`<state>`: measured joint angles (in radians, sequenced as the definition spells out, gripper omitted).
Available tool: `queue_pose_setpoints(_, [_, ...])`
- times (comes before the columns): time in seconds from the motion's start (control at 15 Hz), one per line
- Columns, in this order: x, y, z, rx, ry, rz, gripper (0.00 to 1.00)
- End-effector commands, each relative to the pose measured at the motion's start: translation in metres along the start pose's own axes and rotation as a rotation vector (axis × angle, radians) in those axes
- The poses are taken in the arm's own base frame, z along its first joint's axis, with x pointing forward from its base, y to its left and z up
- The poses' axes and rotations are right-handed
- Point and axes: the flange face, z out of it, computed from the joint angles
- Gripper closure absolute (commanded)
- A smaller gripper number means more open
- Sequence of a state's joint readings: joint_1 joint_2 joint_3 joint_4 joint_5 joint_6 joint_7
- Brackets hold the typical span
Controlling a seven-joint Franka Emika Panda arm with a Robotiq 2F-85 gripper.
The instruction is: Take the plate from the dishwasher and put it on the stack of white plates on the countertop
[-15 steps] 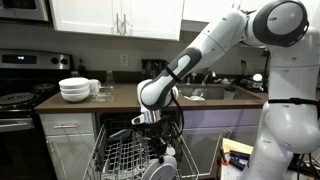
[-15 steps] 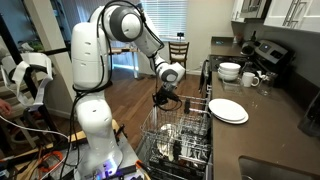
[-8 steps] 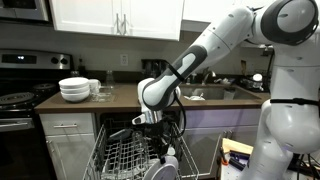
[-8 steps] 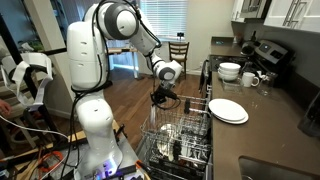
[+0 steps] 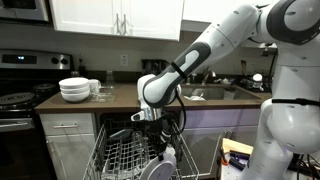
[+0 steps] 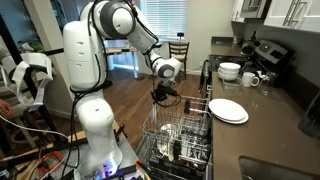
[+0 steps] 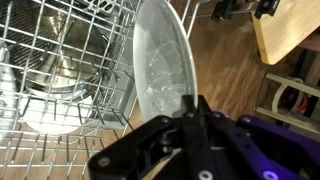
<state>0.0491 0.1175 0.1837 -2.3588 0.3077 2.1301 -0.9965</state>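
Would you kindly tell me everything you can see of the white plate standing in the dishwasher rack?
The plate is small, round, shallow and white, with a glossy, ceramic-looking face showing faint mottled reflections. In the wrist view it stands on edge, seen almost edge-on, at the side of the grey wire rack, with wooden floor beyond it. The pincer appears closed on its near rim, one finger on each face. How its far rim sits among the wires cannot be made out.

Standing here, I can't make out a single word, brand, number or sign. The robot arm, the dishwasher, the plate and the cabinets show no legible lettering; any marking is too small or blurred.
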Motion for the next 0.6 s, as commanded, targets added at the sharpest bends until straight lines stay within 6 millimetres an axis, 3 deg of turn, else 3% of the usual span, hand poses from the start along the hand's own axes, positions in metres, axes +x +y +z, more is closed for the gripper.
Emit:
queue_pose_setpoints(0.0, [0.001, -0.014, -0.022, -0.175, -0.016, 0.061, 0.98])
queue_pose_setpoints(0.2, [0.003, -0.011, -0.022, -0.321, -0.031, 0.116, 0.98])
queue_pose_setpoints(0.53, [0.002, -0.005, -0.006, -0.535, -0.05, 0.235, 0.98])
